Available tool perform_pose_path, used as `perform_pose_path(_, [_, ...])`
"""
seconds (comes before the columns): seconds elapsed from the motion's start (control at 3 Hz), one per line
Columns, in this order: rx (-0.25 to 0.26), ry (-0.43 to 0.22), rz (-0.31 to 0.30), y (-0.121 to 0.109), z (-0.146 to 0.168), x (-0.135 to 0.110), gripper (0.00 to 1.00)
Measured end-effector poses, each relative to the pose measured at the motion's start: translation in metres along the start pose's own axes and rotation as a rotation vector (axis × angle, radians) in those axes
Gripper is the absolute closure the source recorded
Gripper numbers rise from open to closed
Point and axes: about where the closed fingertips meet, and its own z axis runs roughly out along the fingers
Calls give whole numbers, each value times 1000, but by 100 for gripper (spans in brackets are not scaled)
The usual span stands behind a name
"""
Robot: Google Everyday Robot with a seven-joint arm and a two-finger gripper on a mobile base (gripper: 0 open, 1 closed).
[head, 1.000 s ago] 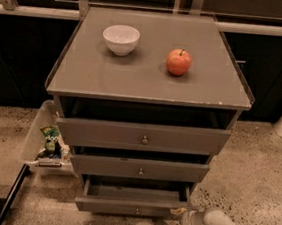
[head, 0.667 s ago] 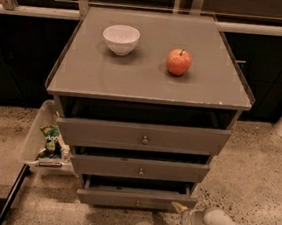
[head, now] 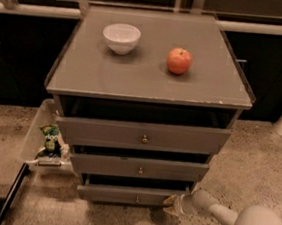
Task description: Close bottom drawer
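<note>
Fingers partly open on gripper (head: 175,206), set against right end of slim grey wooden bottom drawer (head: 132,195), seemingly to push it home.

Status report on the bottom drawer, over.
Gripper low, at right end of bottom drawer front. Drawer slightly open, not flush. Nothing seen in the way.

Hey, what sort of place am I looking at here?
Probably an indoor lab or office kitchen area: a grey drawer cabinet holding a bowl and an apple, on a speckled hard floor. The gripper sits low beside the bottom drawer.
</note>
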Motion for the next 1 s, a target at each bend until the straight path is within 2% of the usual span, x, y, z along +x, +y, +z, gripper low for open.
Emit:
perform_pose_path(0.33, [14, 13, -5, -16, 3, 3, 79])
perform_pose_path(1.0, [26, 18, -9, -24, 2, 5, 34])
